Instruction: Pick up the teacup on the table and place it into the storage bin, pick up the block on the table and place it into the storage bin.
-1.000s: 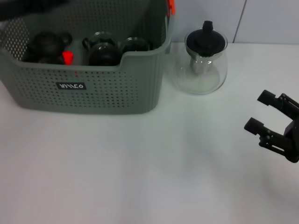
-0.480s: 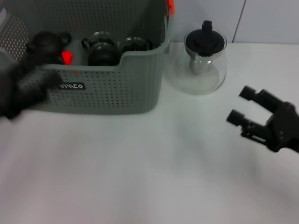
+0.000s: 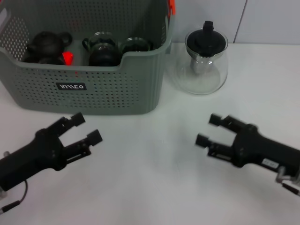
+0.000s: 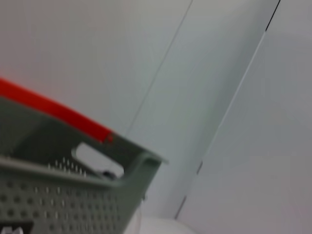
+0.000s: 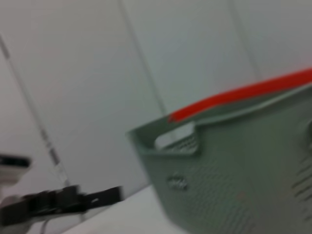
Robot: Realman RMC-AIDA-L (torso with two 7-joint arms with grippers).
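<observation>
Both pincers hover over the desk, released and holding nothing.

The left pincer [image 3: 83,127] sits low in front of the storage bin [image 3: 112,89], the right pincer [image 3: 209,130] below the glass teapot [image 3: 202,65]. Inside the bin: a dark teapot [image 3: 47,45], two dark teacups [image 3: 102,50] and a small red block [image 3: 68,57]. White desk [image 3: 150,187] between them.

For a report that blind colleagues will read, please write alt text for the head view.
Two black robot hands, the left hand and the right hand, hover open and empty over a white table. Behind them stands a large grey-green perforated plastic storage bin holding dark teaware and a small red piece; a clear glass teapot with black lid stands beside it.
</observation>
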